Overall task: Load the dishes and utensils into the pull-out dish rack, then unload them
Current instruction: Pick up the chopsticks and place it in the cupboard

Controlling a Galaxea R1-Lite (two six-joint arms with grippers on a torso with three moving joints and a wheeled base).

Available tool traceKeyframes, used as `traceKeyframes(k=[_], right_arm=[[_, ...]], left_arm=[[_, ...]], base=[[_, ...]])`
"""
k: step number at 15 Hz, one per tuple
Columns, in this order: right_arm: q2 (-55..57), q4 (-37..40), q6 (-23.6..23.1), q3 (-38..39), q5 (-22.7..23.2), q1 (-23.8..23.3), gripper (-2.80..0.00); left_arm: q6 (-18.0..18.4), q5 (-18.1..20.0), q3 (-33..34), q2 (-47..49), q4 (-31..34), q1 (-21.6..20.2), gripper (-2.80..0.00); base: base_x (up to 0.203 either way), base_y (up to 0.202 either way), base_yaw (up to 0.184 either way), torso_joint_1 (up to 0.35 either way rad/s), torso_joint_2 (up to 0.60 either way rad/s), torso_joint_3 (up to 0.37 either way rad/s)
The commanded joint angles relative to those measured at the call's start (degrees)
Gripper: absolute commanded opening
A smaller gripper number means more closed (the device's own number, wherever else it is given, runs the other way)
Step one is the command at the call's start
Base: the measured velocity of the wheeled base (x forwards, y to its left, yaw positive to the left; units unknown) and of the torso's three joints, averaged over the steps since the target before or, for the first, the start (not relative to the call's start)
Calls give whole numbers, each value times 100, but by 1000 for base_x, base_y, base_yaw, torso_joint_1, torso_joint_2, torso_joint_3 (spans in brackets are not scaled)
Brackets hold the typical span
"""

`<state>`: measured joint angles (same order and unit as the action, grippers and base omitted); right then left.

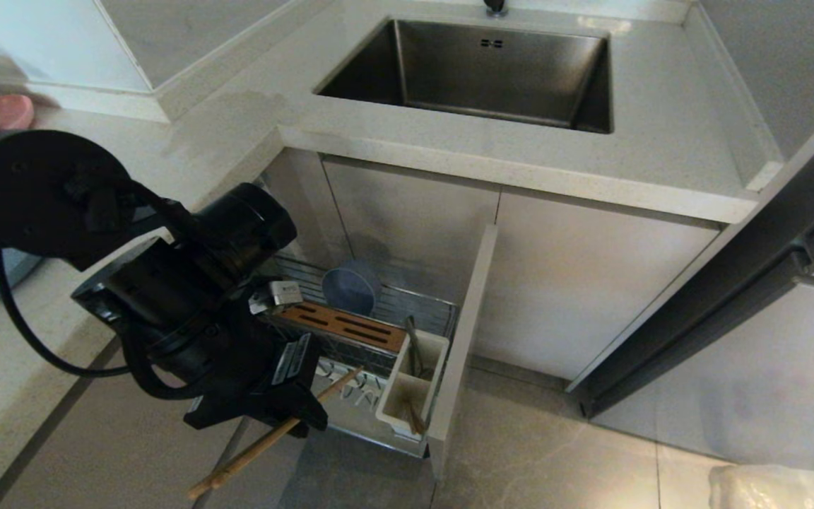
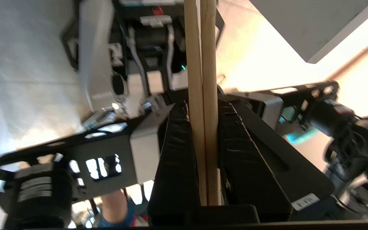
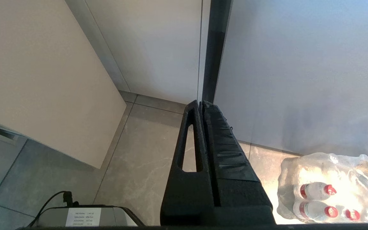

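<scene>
Head view: even, soft light, sink (image 1: 492, 71) shaded inside. Left wrist view: blown-out glare, motion blur, bkgd prob. unreadable. Right wrist view: sharp, glare on bottles (image 3: 331, 191).

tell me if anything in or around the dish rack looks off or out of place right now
Nothing looks spilled or broken. The chopsticks are clamped in the left gripper beside the pull-out dish rack, not in it. Inside, the pale-blue bowl stands on edge behind the wooden bar, and the utensil cup sits upright.

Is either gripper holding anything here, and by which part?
Left gripper clamps the chopsticks about midway along; right gripper is shut, empty.
</scene>
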<state>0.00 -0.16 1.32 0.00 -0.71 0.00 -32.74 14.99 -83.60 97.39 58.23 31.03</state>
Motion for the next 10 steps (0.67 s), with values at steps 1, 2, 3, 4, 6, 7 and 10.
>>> traceKeyframes(k=[1, 2, 3, 4, 6, 7, 10], right_arm=[[0, -2, 0, 0, 0, 0, -280], [9, -2, 0, 0, 0, 0, -280], [9, -2, 0, 0, 0, 0, -280], [9, -2, 0, 0, 0, 0, -280], [9, -2, 0, 0, 0, 0, -280], [8, -2, 0, 0, 0, 0, -280], [8, -2, 0, 0, 0, 0, -280]], left_arm=[[-19, 97, 25, 170, 23, -71, -280], [-15, 125, 22, 302, 12, -95, -280], [-8, 130, 24, 444, 8, -159, -280], [6, 130, 27, 580, 1, -226, -280], [148, 148, 18, 828, -15, -323, -280], [188, 159, 15, 955, -41, -332, -280], [196, 242, 165, 1262, -512, -318, -280]], base=[[0, 0, 0, 0, 0, 0], [0, 0, 0, 0, 0, 0], [0, 0, 0, 0, 0, 0], [0, 0, 0, 0, 0, 0], [0, 0, 0, 0, 0, 0], [0, 0, 0, 0, 0, 0], [0, 0, 0, 0, 0, 0]])
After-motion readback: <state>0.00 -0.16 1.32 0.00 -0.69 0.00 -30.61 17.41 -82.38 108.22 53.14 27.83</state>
